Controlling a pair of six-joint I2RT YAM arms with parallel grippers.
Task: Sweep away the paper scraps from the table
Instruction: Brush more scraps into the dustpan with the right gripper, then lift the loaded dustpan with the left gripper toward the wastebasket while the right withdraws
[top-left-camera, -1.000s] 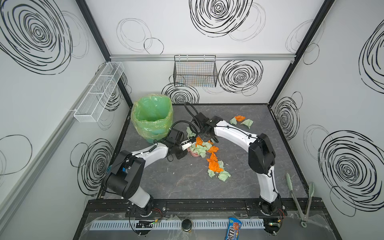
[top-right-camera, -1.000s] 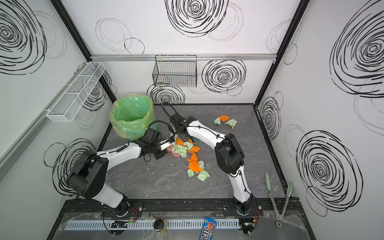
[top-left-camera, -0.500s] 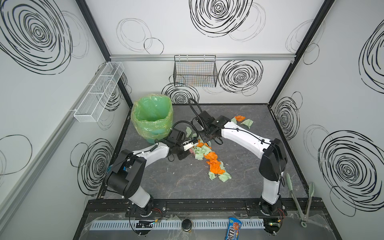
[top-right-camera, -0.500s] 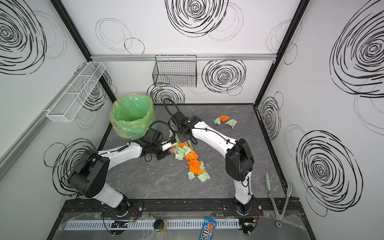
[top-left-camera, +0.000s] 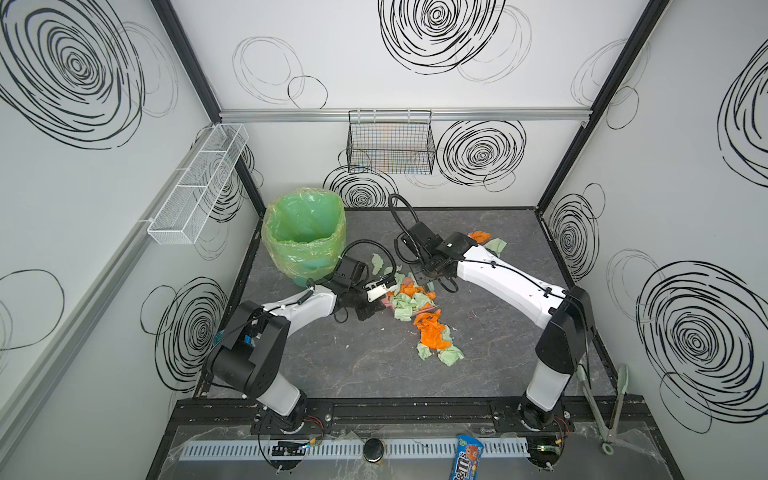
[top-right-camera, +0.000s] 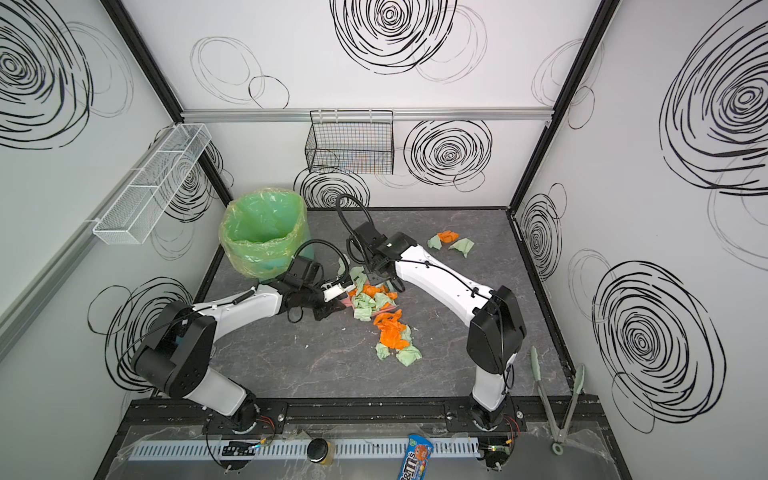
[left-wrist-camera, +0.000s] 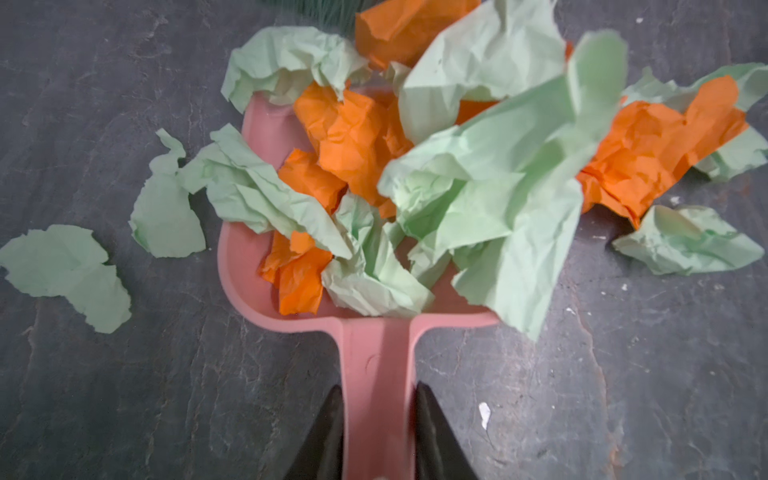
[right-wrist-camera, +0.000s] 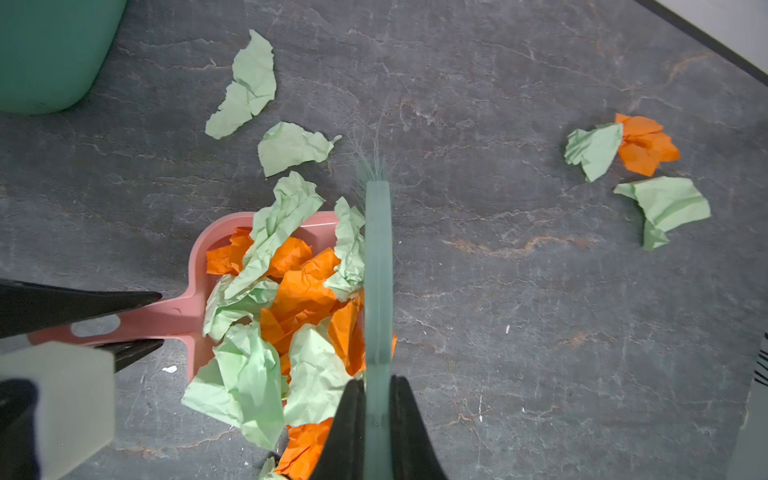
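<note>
Many crumpled paper scraps (left-wrist-camera: 478, 178), bright orange and pale green, are heaped in the pink dustpan (left-wrist-camera: 374, 353) near the middle of the table (top-left-camera: 374, 365). More trail off toward 5 o'clock from it, and three lie apart at 1 o'clock. The left gripper (left-wrist-camera: 377, 390) clamps the dustpan's handle. The right gripper (right-wrist-camera: 377, 380) is closed on a pale green brush (right-wrist-camera: 378, 270).

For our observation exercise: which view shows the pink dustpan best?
Left wrist view: the dustpan, handle and rim, shows large. The right wrist view has it partly behind the brush; both top views give only slivers.
</note>
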